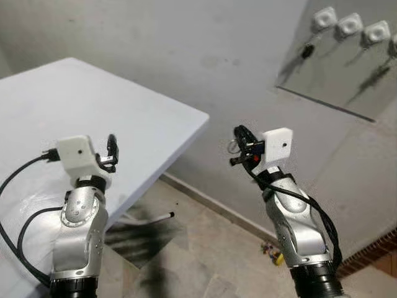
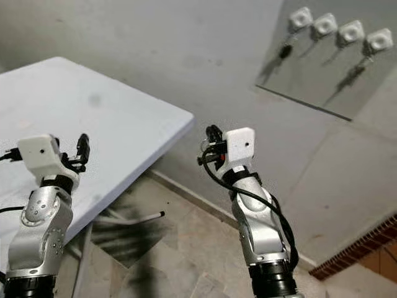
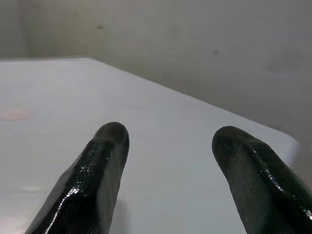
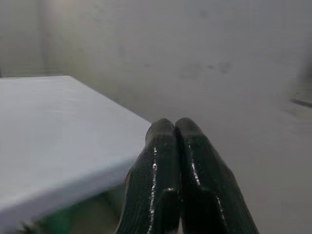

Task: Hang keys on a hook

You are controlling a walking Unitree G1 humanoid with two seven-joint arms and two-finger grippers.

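The white counter (image 1: 93, 105) fills the left of the head views, with white hooks (image 1: 349, 26) holding dark keys (image 1: 306, 51) at upper right. Wrist views show more: the left claw (image 3: 168, 146) released over the counter, the right claw (image 4: 174, 127) clenched, beyond the counter's corner.

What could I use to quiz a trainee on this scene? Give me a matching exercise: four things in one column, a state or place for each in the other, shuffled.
Things:
1. left claw
2. right claw
3. white table
4. row of white hooks

States or places:
A. on the wall, upper right, keys hanging below
B. fingers pressed together
C. fingers apart, over the table top
D. on the robot's left, corner pointing toward the wall

Pairs: 1-C, 2-B, 3-D, 4-A
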